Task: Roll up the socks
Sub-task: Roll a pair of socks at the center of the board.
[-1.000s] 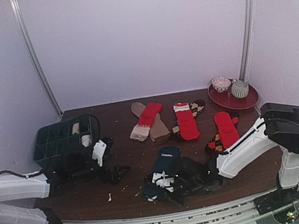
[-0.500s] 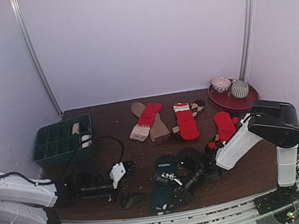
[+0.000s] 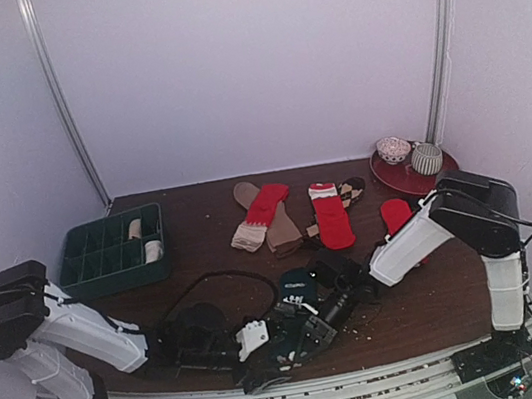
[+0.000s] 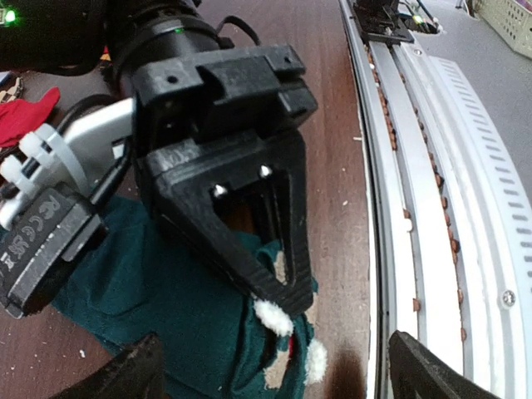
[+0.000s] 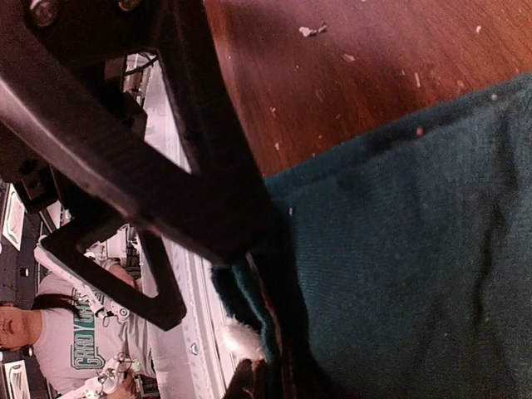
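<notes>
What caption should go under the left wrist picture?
The right arm's fingers pinch the dark teal sock near the table's front edge.

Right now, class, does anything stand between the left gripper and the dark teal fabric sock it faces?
Yes: the right gripper. It is pinched shut on the end of the dark teal fabric sock, directly ahead of the open left gripper. The sock's fabric beside that grip is uncovered.
</notes>
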Tool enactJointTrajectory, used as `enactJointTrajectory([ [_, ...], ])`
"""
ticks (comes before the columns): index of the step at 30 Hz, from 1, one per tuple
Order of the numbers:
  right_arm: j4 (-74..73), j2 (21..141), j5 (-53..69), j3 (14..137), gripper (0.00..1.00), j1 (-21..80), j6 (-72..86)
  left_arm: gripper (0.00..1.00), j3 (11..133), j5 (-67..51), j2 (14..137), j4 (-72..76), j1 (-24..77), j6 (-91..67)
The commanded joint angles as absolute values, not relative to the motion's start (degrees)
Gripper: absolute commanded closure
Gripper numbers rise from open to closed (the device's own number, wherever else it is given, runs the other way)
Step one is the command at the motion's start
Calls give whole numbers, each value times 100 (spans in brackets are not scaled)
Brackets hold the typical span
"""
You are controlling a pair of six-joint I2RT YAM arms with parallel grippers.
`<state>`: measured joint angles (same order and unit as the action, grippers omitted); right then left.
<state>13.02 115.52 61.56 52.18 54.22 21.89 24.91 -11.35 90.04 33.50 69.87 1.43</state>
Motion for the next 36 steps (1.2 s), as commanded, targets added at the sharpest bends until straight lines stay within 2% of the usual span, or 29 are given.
enactJointTrajectory([
  [1, 346, 11777, 5895, 5192, 95, 5334, 1784, 11, 2557, -1094, 9256, 3901, 7022, 265],
  [7, 277, 11789, 5981, 5176, 95, 5302, 1679, 20, 2395, -761, 9548, 4180, 7022, 58],
  [17, 186, 11806, 6039, 5226, 95, 5275, 1661, 56, 2508, -784, 10077, 4165, 7070, -111],
  [18, 181, 11804, 6038, 5235, 95, 5279, 1655, 61, 2513, -782, 10106, 4152, 7075, -137],
  [19, 176, 11804, 6041, 5243, 95, 5274, 1650, 70, 2521, -791, 10130, 4138, 7083, -156],
  [21, 176, 11810, 6028, 5270, 95, 5278, 1644, 99, 2525, -784, 10167, 4121, 7092, -198],
  [25, 113, 11681, 5894, 5353, 91, 5278, 1560, 100, 2457, -813, 10177, 4155, 7099, -450],
  [27, 81, 11497, 5679, 5380, 79, 5275, 1489, 100, 2463, -764, 10207, 4078, 7095, -694],
  [30, 212, 11041, 5365, 5348, 71, 5269, 1476, 100, 2610, -660, 10328, 3589, 7093, -1206],
  [36, 1421, 9722, 4484, 4604, 63, 5259, 1516, 100, 2445, -1177, 10323, 3292, 7049, -2315],
])
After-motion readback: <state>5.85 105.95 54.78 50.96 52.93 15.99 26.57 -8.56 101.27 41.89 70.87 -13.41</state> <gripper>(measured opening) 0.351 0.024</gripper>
